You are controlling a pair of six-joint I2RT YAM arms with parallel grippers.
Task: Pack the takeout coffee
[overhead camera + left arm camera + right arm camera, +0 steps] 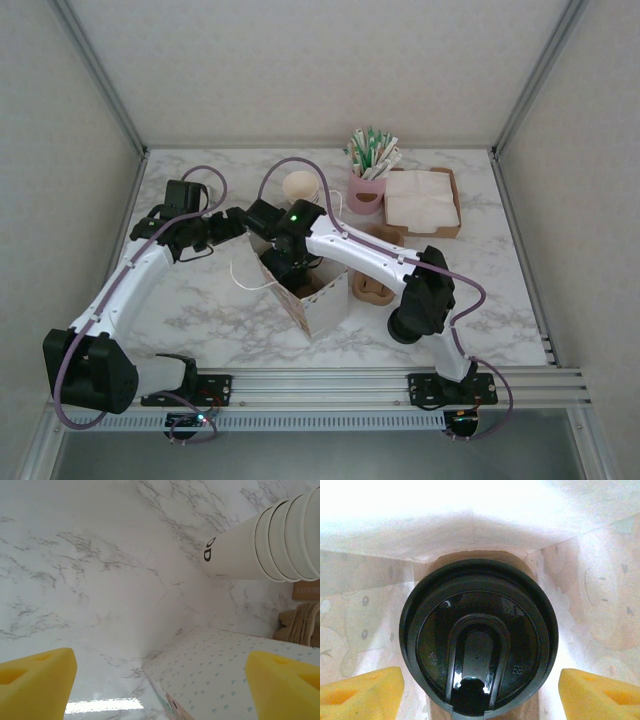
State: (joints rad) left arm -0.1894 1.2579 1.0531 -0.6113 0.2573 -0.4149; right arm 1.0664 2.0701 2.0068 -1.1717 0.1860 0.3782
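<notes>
Takeout coffee (pixel 479 640) stands upright deep in paper bag (pixel 365 615), safe from tipping. Right hand (pixel 480 692) above it, fingers spread wide, touching nothing. Left hand (pixel 160 680) open beside bag, maybe to steady it

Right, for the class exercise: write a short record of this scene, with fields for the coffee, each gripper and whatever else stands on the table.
takeout coffee: upright inside the paper bag, black lid on
right gripper: open, down in the bag above the lid, fingers clear on both sides
left gripper: open, holding nothing, at the bag's left side
cup stack: cream, lidless, on the table behind the bag
also on table: pink holder with stirrers, napkin tray
</notes>
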